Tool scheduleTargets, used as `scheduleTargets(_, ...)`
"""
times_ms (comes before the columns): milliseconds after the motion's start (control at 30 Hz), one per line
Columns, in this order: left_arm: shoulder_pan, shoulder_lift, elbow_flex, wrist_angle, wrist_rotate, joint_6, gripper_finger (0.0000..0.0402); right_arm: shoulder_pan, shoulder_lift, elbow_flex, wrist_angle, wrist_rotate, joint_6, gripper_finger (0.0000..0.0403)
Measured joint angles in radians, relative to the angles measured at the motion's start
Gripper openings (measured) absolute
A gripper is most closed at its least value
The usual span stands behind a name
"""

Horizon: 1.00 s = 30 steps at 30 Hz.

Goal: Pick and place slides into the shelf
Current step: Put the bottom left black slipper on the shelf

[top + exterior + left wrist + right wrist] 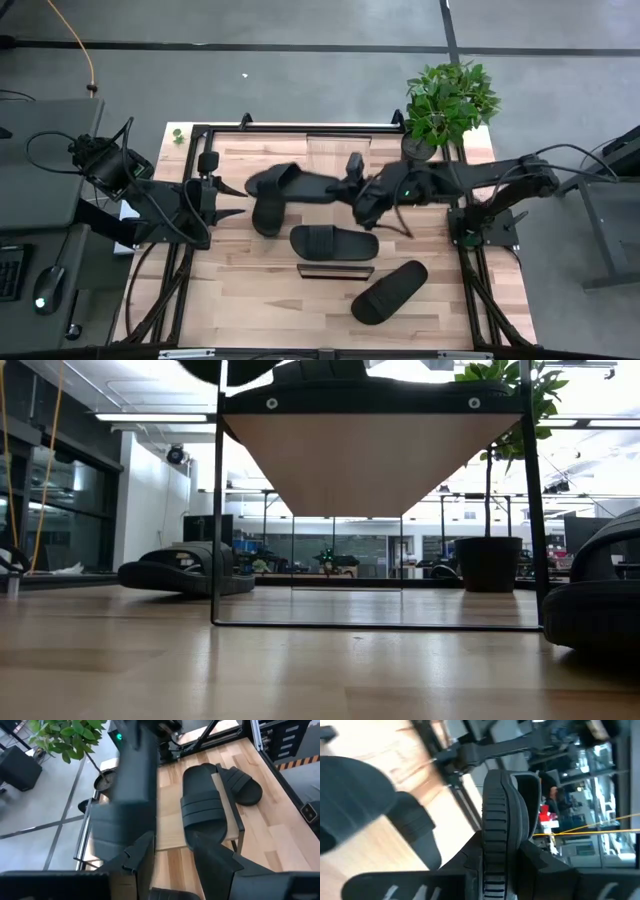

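Observation:
My right gripper [352, 192] is shut on one black slide [292, 183], held in the air over the table's far middle; the slide reaches toward the table's left. My left gripper [243, 202] hovers open at the left, with nothing between its fingers [142, 857]. A second slide [268, 212] lies on the table just beyond the left fingertips. A third slide [333, 241] lies sole down on the shelf [335, 271], a raised light-wood board on a dark frame [370, 460]. Another slide [390, 293] lies on the table near the front right. My right gripper pinches one end of the slide's sole [495, 851] between its two fingers. The fingers come about level from the table's right and lie along the slide. The slide is lifted clear and held about level, sole down, with its strap [527, 785] on top.
A potted plant [445, 100] stands at the table's far right corner. The shelf's thin dark legs [217, 510] stand on the table at mid-front. Bare wood shows at the near left [230, 300]. A dark frame runs along the table's edges.

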Motion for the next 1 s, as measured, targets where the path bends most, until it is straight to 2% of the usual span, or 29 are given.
scheduleTargets(233,0.000,0.000,0.000,-0.004,-0.016,0.001,0.0124,-0.087,-0.085,0.000,-0.048,-0.192,0.053,0.0056)
scheduleTargets(333,0.000,0.000,0.000,-0.004,-0.020,0.003,0.0124,-0.121,-0.103,0.000,-0.055,-0.232,0.087,0.0059)
scheduleTargets(700,0.000,0.000,-0.002,-0.008,-0.023,0.002,0.0124,-0.176,-0.104,0.001,-0.164,-0.250,0.045,0.0059)
scheduleTargets(1000,0.000,0.000,-0.002,-0.058,-0.023,-0.027,0.0124,-0.177,-0.104,0.001,-0.213,-0.259,0.099,0.0053)
